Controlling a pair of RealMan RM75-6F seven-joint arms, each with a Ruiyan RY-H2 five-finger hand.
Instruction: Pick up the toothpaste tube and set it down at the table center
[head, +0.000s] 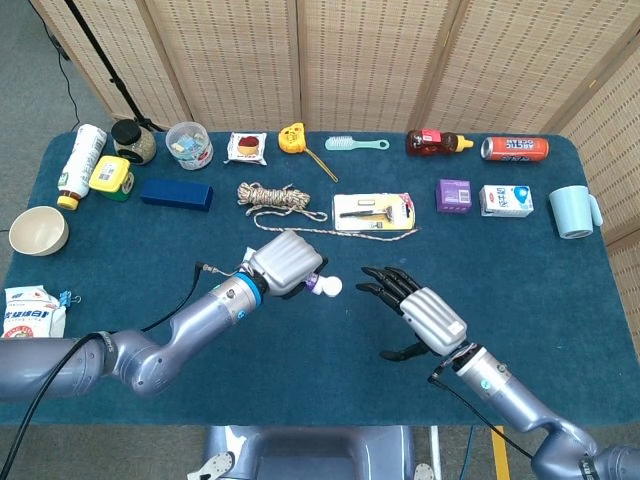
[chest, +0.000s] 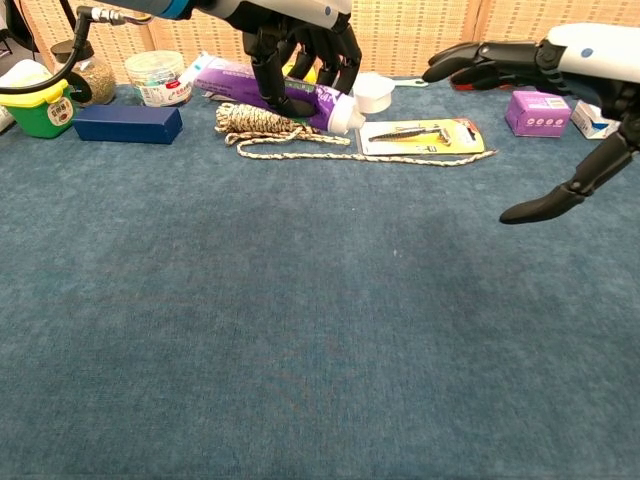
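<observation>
Clearly mid-carry: left robot hand (head: 287, 264) wrapped over the purple toothpaste tube (chest: 262, 82), fingers curled down around its body, white cap (head: 331, 287) poking out toward the middle of the surface (head: 320, 340). Held lengthwise and roughly level, likely so the tube can be laid flat rather than stood on end. In the chest view, tube plainly lifted off the blue cloth, seen against the coiled rope (chest: 262, 122) and the razor pack (chest: 425, 135) behind it, though well in front of them in the head view. Right robot hand (head: 420, 312) empty, fingers spread and stretched toward the cap, thumb hanging apart below; near the tube but not touching, probably waiting clear of the drop spot or ready to steady it. Grasp placed toward the cap end of the tube, leaving the flat tail trailing back under the palm. Position already close to table center, so mostly a matter of lowering and letting go. Risk worth noting: a round tube may roll once released, and the waiting right robot hand sits close to where it would land.
</observation>
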